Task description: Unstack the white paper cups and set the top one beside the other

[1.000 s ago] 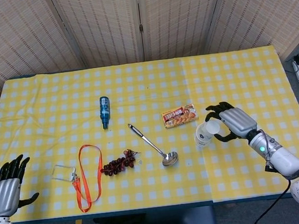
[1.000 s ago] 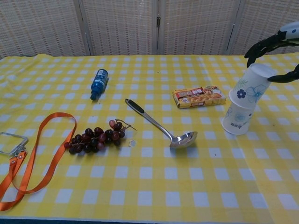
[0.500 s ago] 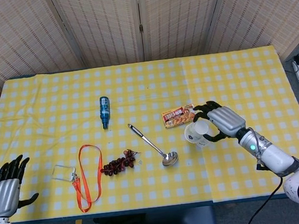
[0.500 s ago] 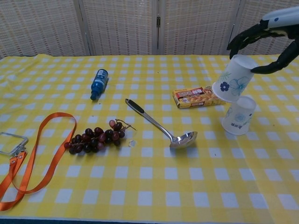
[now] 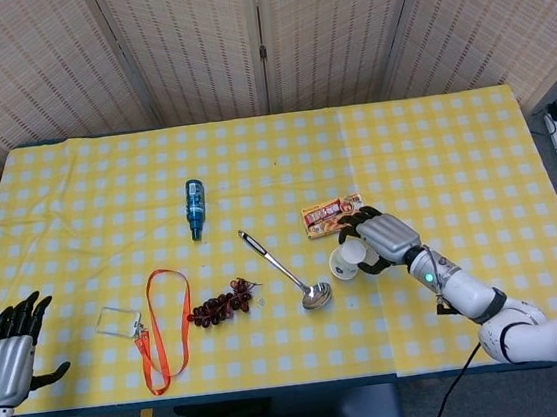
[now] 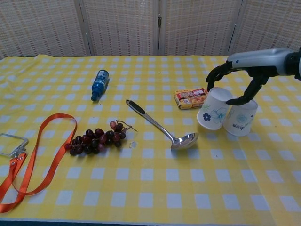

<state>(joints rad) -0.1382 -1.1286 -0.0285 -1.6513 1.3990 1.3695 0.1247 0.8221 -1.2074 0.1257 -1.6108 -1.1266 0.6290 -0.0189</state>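
Note:
Two white paper cups with a blue flower print stand mouth-down at the table's right. My right hand (image 6: 241, 70) grips the tilted cup (image 6: 215, 114) from above, low by the tablecloth and just left of the other cup (image 6: 241, 118), which stands on the table. Whether the held cup touches the cloth I cannot tell. In the head view the right hand (image 5: 380, 238) covers the standing cup, and only the held cup (image 5: 346, 257) shows. My left hand (image 5: 9, 351) hangs at the table's near left corner, fingers spread, holding nothing.
A snack box (image 6: 190, 98) lies just behind the cups, and a metal ladle (image 6: 160, 126) lies to their left. Further left are grapes (image 6: 95, 139), a blue bottle (image 6: 99, 84) and an orange lanyard (image 6: 33, 160) with a clear badge holder (image 6: 9, 143).
My right hand lifted the top cup off the lower one, carried it left and down, and now holds it low beside the standing cup. The left hand stayed put.

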